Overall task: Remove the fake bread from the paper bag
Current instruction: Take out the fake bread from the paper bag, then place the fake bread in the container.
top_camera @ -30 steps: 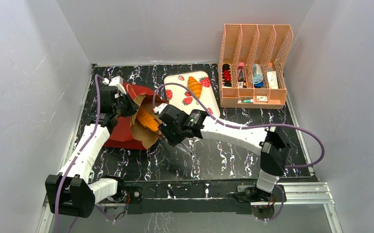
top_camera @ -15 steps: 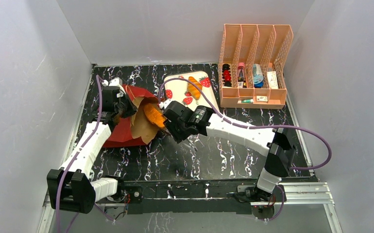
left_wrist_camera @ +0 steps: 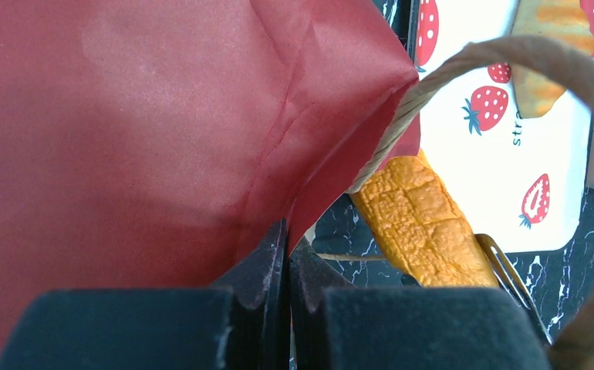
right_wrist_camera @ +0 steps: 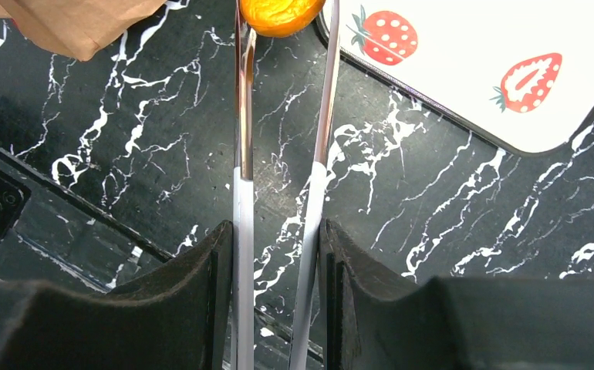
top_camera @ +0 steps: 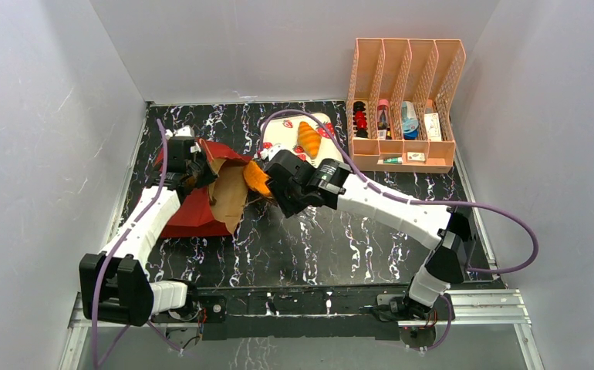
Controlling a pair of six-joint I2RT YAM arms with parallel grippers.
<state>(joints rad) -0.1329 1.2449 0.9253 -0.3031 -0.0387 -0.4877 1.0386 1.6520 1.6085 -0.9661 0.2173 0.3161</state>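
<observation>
Extraction of orange baguette from paper bag, part complete.
Right gripper (right_wrist_camera: 275, 240) is clamping the metal tongs (right_wrist_camera: 240, 116) by their arms, squeezing them nearly parallel. The tong tips are pinching the orange baguette (left_wrist_camera: 421, 223), which is hanging just outside the mouth of the paper bag (left_wrist_camera: 163, 131), between bag and strawberry-print tray (right_wrist_camera: 471, 69). Left gripper (left_wrist_camera: 287, 254) is pinching the bag's red edge beside a twine handle (left_wrist_camera: 402, 123), jaws almost touching, bracing it. One ridged croissant (top_camera: 308, 137) is lying on the tray, so that piece appears done, while the baguette is not yet set down. The bag interior is hidden; whether more bread is waiting inside cannot be confirmed.
</observation>
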